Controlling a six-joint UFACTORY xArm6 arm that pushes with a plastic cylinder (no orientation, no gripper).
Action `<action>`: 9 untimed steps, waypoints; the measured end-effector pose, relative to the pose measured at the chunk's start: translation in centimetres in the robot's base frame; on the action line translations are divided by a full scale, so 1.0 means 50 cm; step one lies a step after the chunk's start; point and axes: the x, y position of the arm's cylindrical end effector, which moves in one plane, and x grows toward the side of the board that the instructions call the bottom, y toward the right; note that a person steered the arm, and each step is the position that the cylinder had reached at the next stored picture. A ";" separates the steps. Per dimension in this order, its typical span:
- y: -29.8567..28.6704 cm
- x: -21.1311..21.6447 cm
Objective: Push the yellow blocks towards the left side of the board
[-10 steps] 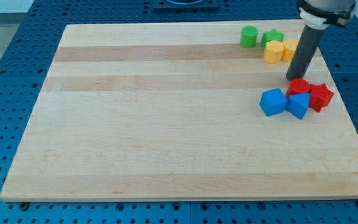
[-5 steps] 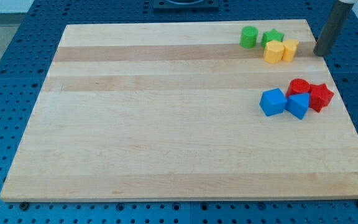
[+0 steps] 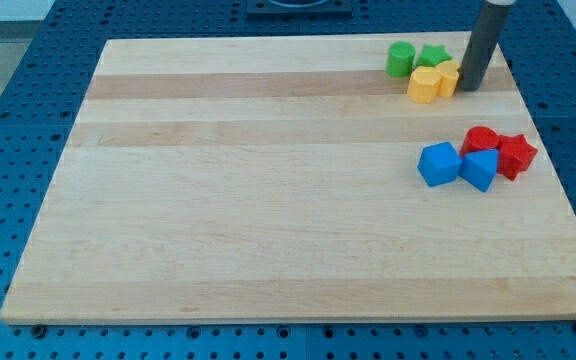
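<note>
Wood of the board [image 3: 268, 230] fills the view's bottom and left with pale planks, and it lies on a blue perforated table [image 3: 8, 120]. Farther up, on the view's right, sits a tight cluster: a blue cube [image 3: 439, 164] touching a second blue block [image 3: 480, 168], with a red cylinder [image 3: 481, 140] just behind them and a red star-shaped block [image 3: 516, 154] at the cluster's right end. Well apart from these, near the board's top edge, stand the two yellow blocks: a yellow hexagonal block [image 3: 424, 85] touching a second yellow block [image 3: 448, 77] on its right. My tip [image 3: 465, 88] is pressed against the right side of that second yellow block; being a bare rod, it grips nothing. Just behind them are a green star-shaped block [image 3: 431, 56] and, to its left, a green cylinder [image 3: 401, 59].
</note>
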 end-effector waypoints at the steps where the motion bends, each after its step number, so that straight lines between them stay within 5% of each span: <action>1: -0.025 0.000; 6: -0.166 0.000; 9: -0.041 -0.001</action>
